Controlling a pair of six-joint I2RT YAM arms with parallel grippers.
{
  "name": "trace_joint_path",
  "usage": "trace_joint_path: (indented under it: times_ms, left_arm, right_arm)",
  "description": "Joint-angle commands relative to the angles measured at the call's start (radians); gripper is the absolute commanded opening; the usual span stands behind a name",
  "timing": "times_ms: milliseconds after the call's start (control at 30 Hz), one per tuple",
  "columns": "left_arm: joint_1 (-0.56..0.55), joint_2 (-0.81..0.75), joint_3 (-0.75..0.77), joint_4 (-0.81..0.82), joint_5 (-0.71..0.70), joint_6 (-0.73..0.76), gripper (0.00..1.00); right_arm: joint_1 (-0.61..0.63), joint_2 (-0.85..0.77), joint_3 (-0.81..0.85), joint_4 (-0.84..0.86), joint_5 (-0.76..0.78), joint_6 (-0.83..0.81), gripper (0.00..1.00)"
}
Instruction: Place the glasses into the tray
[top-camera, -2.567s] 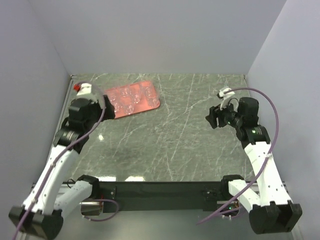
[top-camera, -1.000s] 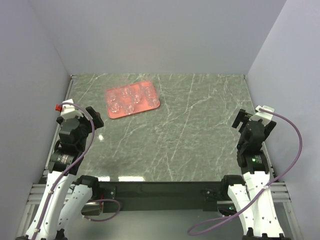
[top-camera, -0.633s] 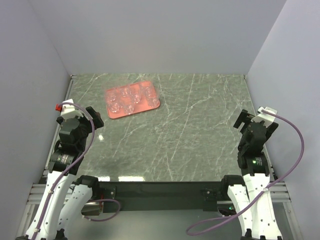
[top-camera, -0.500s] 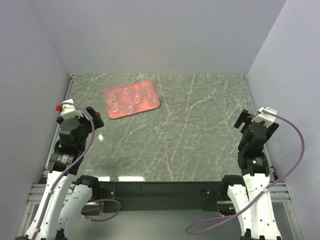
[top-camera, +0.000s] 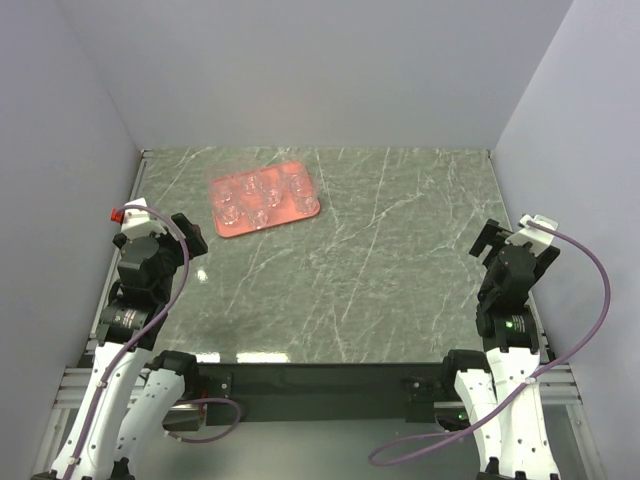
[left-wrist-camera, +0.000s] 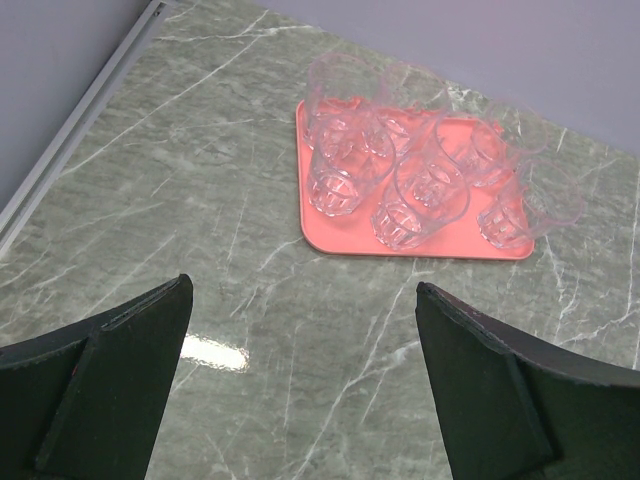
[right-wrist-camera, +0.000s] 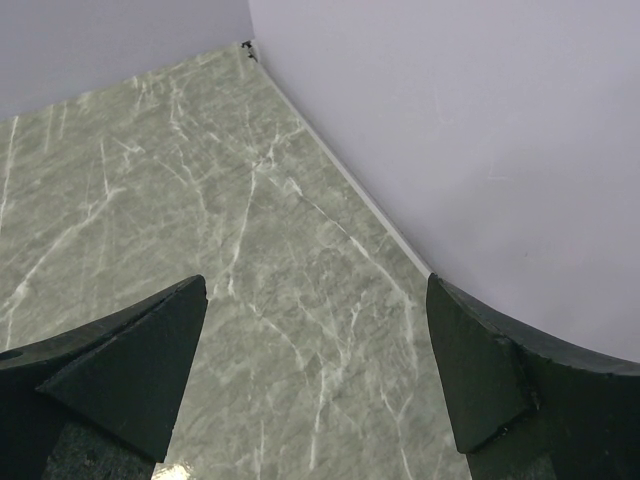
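The salmon-red tray (top-camera: 308, 209) lies at the far left of the marble table, and several clear glasses (top-camera: 258, 195) stand upright in it. In the left wrist view the tray (left-wrist-camera: 316, 231) holds the glasses (left-wrist-camera: 410, 185) close together. My left gripper (top-camera: 187, 232) is open and empty, drawn back near the left edge, well short of the tray; its jaws (left-wrist-camera: 302, 375) stand wide apart. My right gripper (top-camera: 487, 242) is open and empty at the right edge (right-wrist-camera: 315, 370), far from the tray.
Grey walls close the table (top-camera: 380, 260) on the left, back and right. A metal rail (left-wrist-camera: 70, 150) runs along the left edge. The right wall (right-wrist-camera: 450, 120) stands close to my right gripper.
Earlier both arms pulled back from over the table to the near sides. In the last second only the right gripper shifted slightly; the glasses and tray stay put.
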Motion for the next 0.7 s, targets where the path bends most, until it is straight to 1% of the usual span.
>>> trace_joint_path:
  times_ms: [0, 667]
  left_arm:
    - [0.005, -0.011, 0.001, 0.036, 0.008, -0.002, 0.99]
    - [0.006, -0.011, -0.002, 0.036, 0.000, -0.005, 0.99]
  right_arm:
    - [-0.009, -0.009, -0.005, 0.032, 0.000, 0.014, 0.96]
    - [-0.021, -0.018, -0.006, 0.032, -0.008, 0.015, 0.96]
